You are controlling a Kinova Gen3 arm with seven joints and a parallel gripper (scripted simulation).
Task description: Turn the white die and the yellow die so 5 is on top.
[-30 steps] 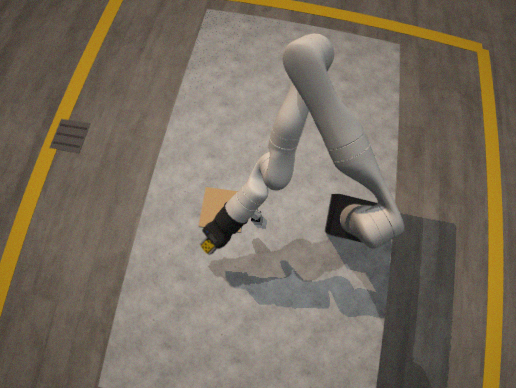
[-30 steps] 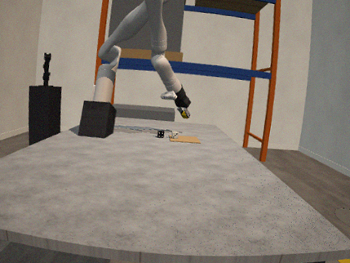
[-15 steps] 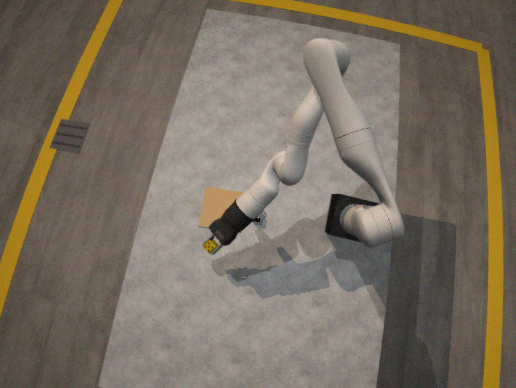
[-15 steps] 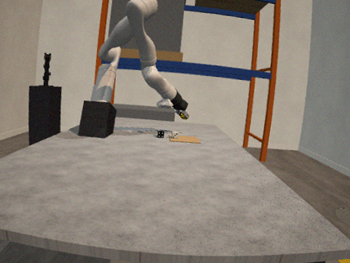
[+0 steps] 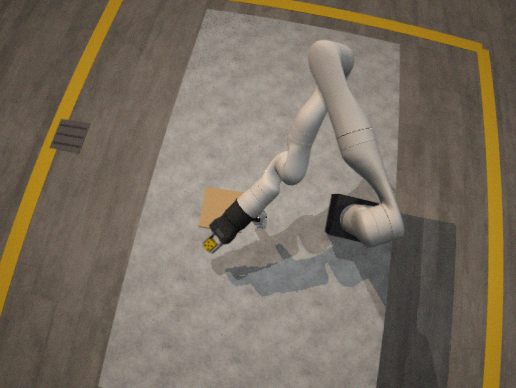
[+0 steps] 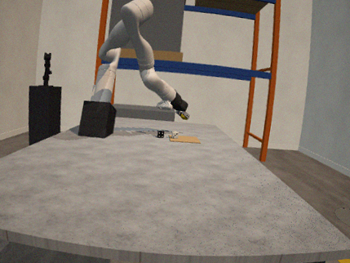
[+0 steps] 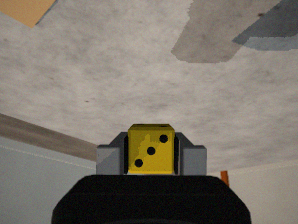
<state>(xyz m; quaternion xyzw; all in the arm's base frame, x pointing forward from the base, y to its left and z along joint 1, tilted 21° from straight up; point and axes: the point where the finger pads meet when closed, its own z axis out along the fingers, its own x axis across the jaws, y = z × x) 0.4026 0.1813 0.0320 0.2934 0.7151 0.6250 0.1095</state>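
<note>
My gripper (image 5: 212, 243) (image 6: 184, 116) (image 7: 151, 146) is shut on the yellow die (image 5: 209, 244) (image 6: 183, 116) (image 7: 150, 159). It holds the die tilted in the air, above the table and off to one side of the mat. The wrist view shows the die's 3 face; the top view shows a face with several pips. The orange-tan mat (image 5: 214, 201) (image 6: 188, 140) (image 7: 29, 11) lies flat. The white die (image 6: 174, 135) stands at the mat's left end in the exterior view. The black die (image 6: 160, 134) stands left of it, off the mat. Their top faces are too small to read.
The arm's black base block (image 6: 97, 120) stands on the table (image 5: 240, 340) (image 6: 165, 201). In the top view the arm passes over part of the mat and hides the white die. A shelf rack (image 6: 268, 110) stands behind the table, and a black pedestal (image 6: 44, 112) stands to the left.
</note>
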